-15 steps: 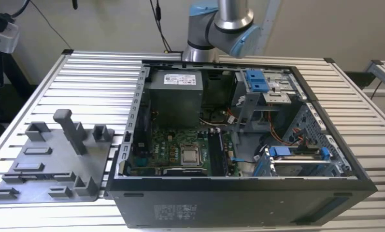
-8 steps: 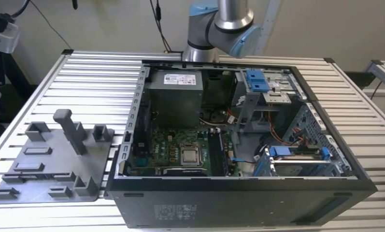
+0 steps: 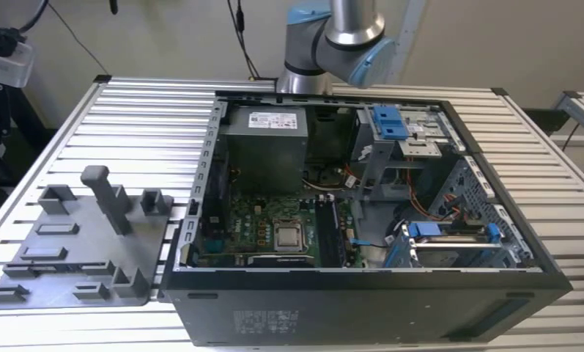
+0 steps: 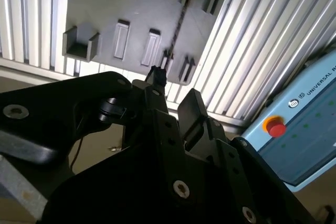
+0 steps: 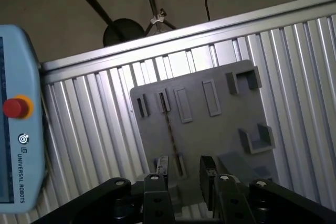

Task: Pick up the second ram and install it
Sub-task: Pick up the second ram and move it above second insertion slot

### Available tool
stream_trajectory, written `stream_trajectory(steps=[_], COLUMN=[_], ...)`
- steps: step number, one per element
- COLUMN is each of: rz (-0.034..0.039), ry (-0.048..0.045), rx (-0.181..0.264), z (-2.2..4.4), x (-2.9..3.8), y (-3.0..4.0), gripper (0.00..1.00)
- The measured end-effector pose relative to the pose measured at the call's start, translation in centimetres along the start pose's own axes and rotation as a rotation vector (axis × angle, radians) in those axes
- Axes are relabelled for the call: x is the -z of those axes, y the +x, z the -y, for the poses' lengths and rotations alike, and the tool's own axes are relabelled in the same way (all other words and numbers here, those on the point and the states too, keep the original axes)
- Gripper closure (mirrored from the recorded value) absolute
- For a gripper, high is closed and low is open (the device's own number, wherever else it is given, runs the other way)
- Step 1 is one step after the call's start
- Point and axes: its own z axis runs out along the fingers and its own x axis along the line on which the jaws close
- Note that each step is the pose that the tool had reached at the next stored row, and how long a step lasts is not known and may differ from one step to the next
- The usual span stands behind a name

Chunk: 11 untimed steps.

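Second wrist view: spread gripper [image 4: 174, 85] above second ram [image 4: 177, 30].

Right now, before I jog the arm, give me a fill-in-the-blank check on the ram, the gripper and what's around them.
In the first wrist view the second ram stands on edge in the grey ___.
The gripper hangs over it with its jaws ___.
In the exterior view this holder lies to the exterior view's ___ of the computer case.
The round button on the teach pendant is ___.
Missing words: tray; open; left; red.
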Motion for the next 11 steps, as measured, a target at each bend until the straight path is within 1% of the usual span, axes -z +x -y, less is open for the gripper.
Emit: stream_trajectory(steps=[11], rz=[-0.0007], ry=[0.0002], rx=[0.022], z=[0.03], x=[-1.00], y=[-0.01], gripper=[0.62])
